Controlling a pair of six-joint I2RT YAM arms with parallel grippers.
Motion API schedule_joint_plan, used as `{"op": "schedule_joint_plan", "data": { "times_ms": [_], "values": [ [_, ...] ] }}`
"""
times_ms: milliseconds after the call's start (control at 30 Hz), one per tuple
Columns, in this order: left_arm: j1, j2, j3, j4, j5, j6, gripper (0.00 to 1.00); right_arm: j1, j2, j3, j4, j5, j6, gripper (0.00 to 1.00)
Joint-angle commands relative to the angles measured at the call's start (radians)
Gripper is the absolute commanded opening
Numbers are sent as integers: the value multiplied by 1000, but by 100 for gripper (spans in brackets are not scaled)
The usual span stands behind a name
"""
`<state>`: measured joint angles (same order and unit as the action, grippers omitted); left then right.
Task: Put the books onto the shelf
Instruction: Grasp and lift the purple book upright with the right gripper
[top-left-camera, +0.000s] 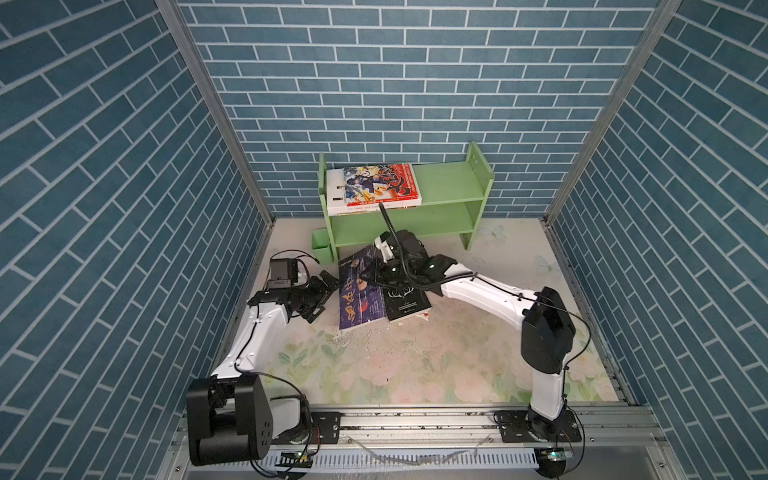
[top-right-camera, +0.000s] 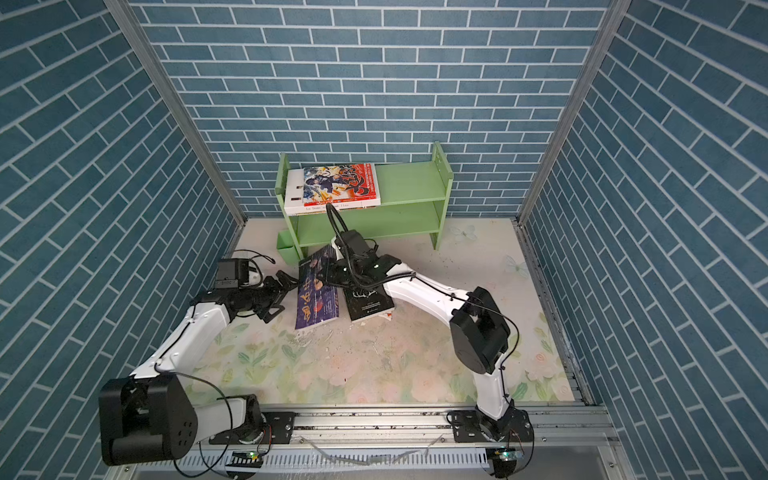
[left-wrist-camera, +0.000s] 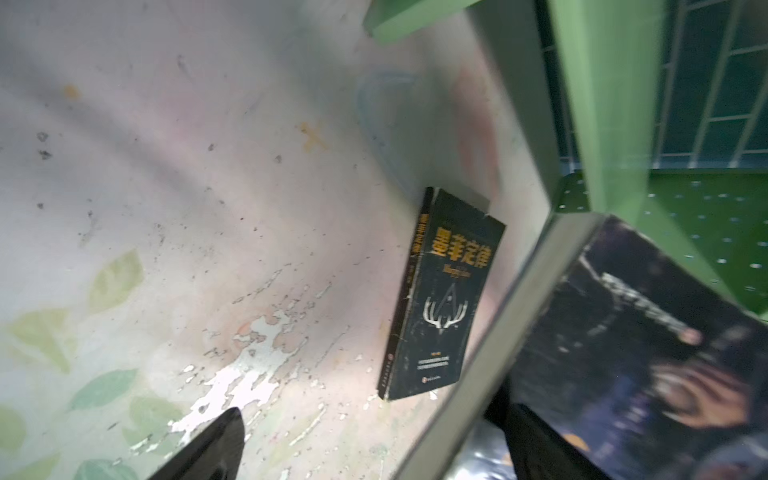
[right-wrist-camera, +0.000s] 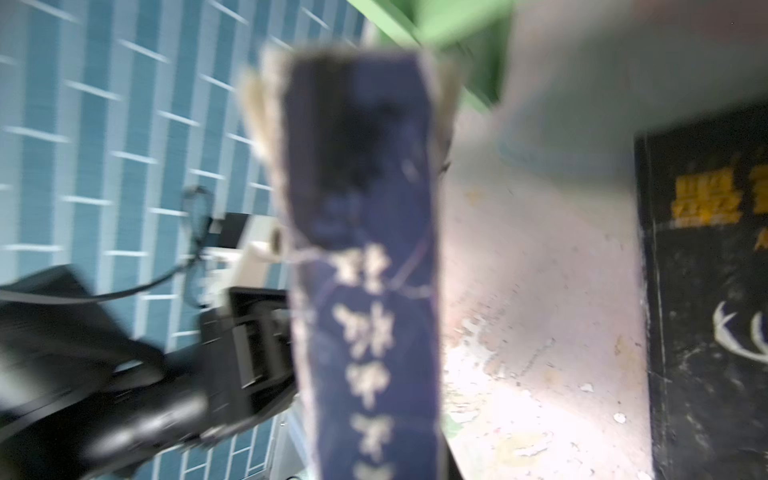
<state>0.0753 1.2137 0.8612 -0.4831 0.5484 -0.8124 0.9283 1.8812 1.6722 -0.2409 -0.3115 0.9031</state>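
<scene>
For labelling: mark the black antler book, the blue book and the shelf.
black antler book (left-wrist-camera: 446, 291), left wrist view, front cover.
blue book (top-left-camera: 360, 301), a top view, cover middle.
shelf (top-left-camera: 449, 178), a top view, bare upper tier.

My right wrist cam is mostly filled by the spine of a blue book (right-wrist-camera: 365, 249), edge-on and so close to the lens it's pure blur. I can see white characters running along it but can't read them, and the pages fan out a bit at the far end. Past that end there's a corner of the green shelf (right-wrist-camera: 457, 25). To one side, the black book (right-wrist-camera: 706, 311) lies flat on the worn floral tabletop (right-wrist-camera: 540, 311) (gold characters, white antlers, cut off by the frame), with bare surface between the two. On the other side is the left arm (right-wrist-camera: 104, 395), black with a cable (right-wrist-camera: 166, 274) looping off it, against the blue brick wall (right-wrist-camera: 104, 145).
</scene>
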Motion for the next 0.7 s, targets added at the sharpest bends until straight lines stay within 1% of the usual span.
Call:
{"op": "schedule_joint_plan", "data": {
  "times_ms": [0, 100, 167, 267, 333, 400, 433, 500, 533, 600, 667],
  "values": [
    [35, -53, 74, -86, 21, -16, 100, 4, -141, 96, -23, -11, -73, 0],
    [58, -76, 152, -94, 60, -39, 100, 6, -222, 110, -18, -33, -92, 0],
    [58, -76, 203, -82, 92, -49, 100, 6, -267, 116, -18, 22, -127, 0],
    [58, -81, 238, 54, 206, -131, 100, 6, -310, 112, 60, 134, -194, 0],
    [58, -85, 254, 181, 277, -210, 100, 3, -320, 77, 179, 259, -239, 0],
    [58, -83, 292, 250, 325, -249, 100, -7, -307, 64, 267, 397, -238, 0],
    [58, -82, 315, 276, 344, -261, 100, -16, -297, 61, 317, 441, -232, 0],
    [57, -86, 349, 333, 383, -283, 100, -34, -264, 79, 400, 459, -223, 0],
    [57, -86, 361, 381, 404, -333, 100, -45, -242, 107, 415, 463, -221, 0],
    [56, -92, 371, 453, 417, -387, 100, -57, -203, 172, 420, 464, -226, 0],
    [49, -87, 380, 490, 414, -425, 100, -66, -169, 222, 437, 470, -231, 0]
  ]
}}
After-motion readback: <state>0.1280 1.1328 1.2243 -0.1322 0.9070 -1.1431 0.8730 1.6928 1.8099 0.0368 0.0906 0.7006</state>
